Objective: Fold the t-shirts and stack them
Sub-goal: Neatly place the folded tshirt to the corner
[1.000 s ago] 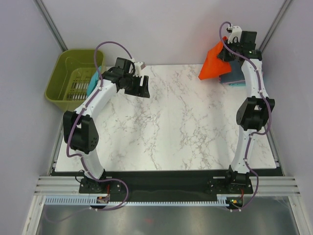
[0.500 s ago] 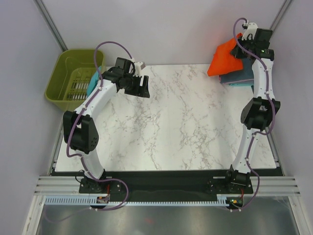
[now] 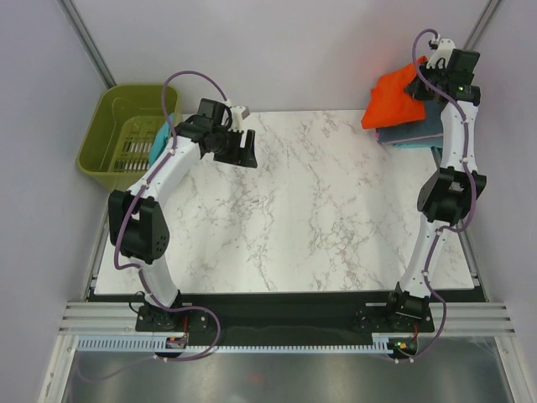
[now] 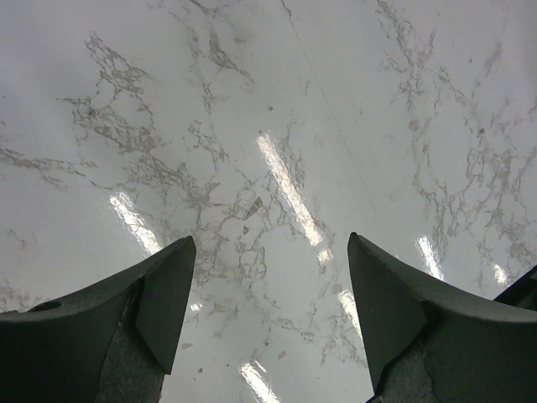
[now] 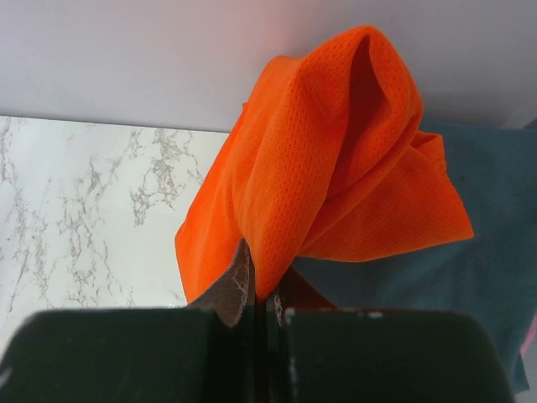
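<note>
My right gripper (image 3: 422, 74) is shut on the bright orange-red t-shirt (image 3: 394, 101) and holds it bunched over the far right corner of the table. In the right wrist view the gripper (image 5: 267, 290) pinches a fold of the orange-red t-shirt (image 5: 319, 176), which hangs over a folded dark slate-blue t-shirt (image 5: 470, 277). That slate-blue t-shirt (image 3: 424, 124) lies on a teal one (image 3: 413, 144). My left gripper (image 3: 245, 148) is open and empty above the bare marble; its jaws stand wide apart around nothing (image 4: 268, 319).
An olive-green plastic basket (image 3: 109, 134) stands off the table's far left corner, with a teal cloth (image 3: 159, 138) at its right rim. The marble tabletop (image 3: 294, 218) fills the middle. Grey walls close in at the back and sides.
My right gripper has carried the orange-red t-shirt to the right and farther back, over the folded stack. The left arm has not moved.
</note>
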